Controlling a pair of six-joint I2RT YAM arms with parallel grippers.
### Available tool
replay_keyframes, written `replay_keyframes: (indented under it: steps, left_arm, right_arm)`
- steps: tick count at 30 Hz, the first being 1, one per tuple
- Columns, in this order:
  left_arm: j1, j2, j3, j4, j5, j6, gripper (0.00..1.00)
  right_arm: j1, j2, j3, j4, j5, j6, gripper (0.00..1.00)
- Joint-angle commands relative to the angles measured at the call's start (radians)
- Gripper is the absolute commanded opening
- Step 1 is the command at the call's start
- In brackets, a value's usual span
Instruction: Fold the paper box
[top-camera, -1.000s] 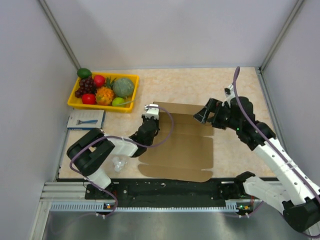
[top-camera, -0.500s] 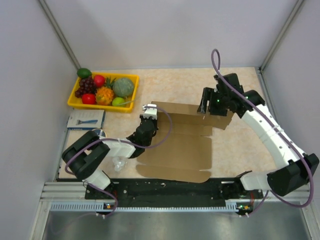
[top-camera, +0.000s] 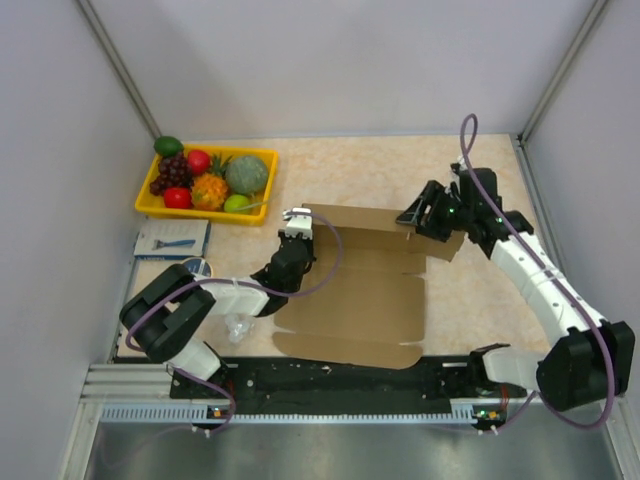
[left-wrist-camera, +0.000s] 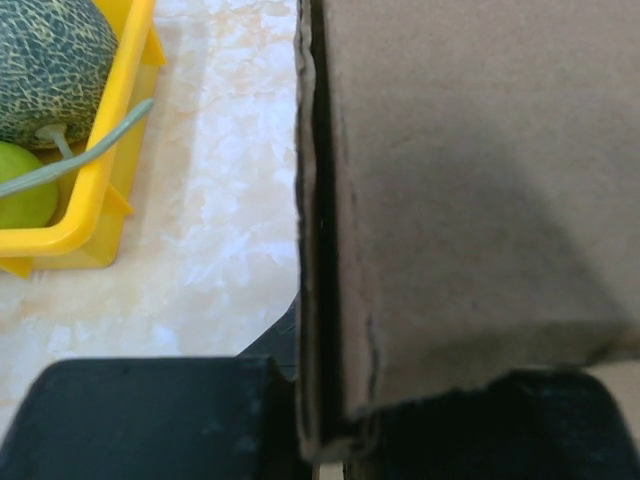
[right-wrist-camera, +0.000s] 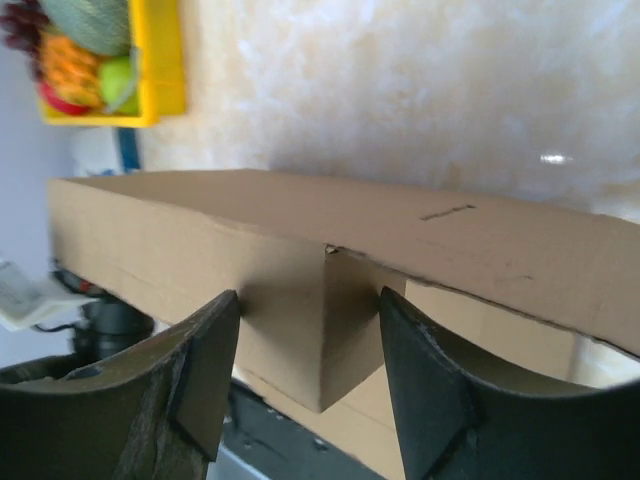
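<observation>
While left end effector (top-camera: 293, 222) clamps paper box (top-camera: 365, 300), right end effector (right-wrist-camera: 310, 375) (apart) straddles flap; yellow tray (top-camera: 262, 158) holds fruit (top-camera: 246, 174).

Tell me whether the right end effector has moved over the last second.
Yes. The right end effector first swung toward the back wall, then settled at the paper box's raised far-right flap; the yellow tray stayed put.

Plain brown paper box (top-camera: 365, 290), yellow tray (top-camera: 150, 206) (1 netted green melon (top-camera: 246, 175))

I see a yellow tray (top-camera: 262, 160) of fruit at the far left of the worktop (top-camera: 380, 170), a blue-white packet (top-camera: 172, 239) just in front of it
</observation>
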Motion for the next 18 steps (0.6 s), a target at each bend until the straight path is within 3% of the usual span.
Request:
replay_keyframes:
  steps: [1,2,3,5,8,9,15,18]
  left_arm:
    - [0.000,-0.043,0.002,0.047,0.046,-0.074,0.00]
    - [0.001,-0.045,0.002,0.045,0.046,-0.078,0.00]
    - [0.000,-0.046,0.002,0.041,0.049,-0.080,0.00]
    - [0.001,-0.052,0.002,0.036,0.052,-0.091,0.00]
    - [0.006,-0.064,0.008,0.016,0.061,-0.100,0.00]
    - [0.008,-0.066,0.010,0.010,0.061,-0.104,0.00]
    - [0.024,-0.091,0.019,-0.034,0.069,-0.150,0.00]
    - [0.043,-0.110,0.031,-0.102,0.069,-0.207,0.00]
  right_arm:
    - [-0.086,-0.100,-0.135,0.390,-0.233,0.213,0.56]
    - [-0.096,-0.101,-0.156,0.433,-0.260,0.239,0.55]
    - [-0.104,-0.103,-0.199,0.532,-0.314,0.268,0.44]
    - [-0.112,-0.101,-0.232,0.585,-0.339,0.326,0.40]
    - [-0.124,-0.080,-0.244,0.638,-0.381,0.350,0.16]
    - [-0.129,-0.075,-0.253,0.667,-0.411,0.383,0.00]
    - [-0.139,-0.063,-0.255,0.813,-0.490,0.437,0.00]
    - [-0.145,-0.004,-0.140,0.714,-0.550,0.336,0.00]
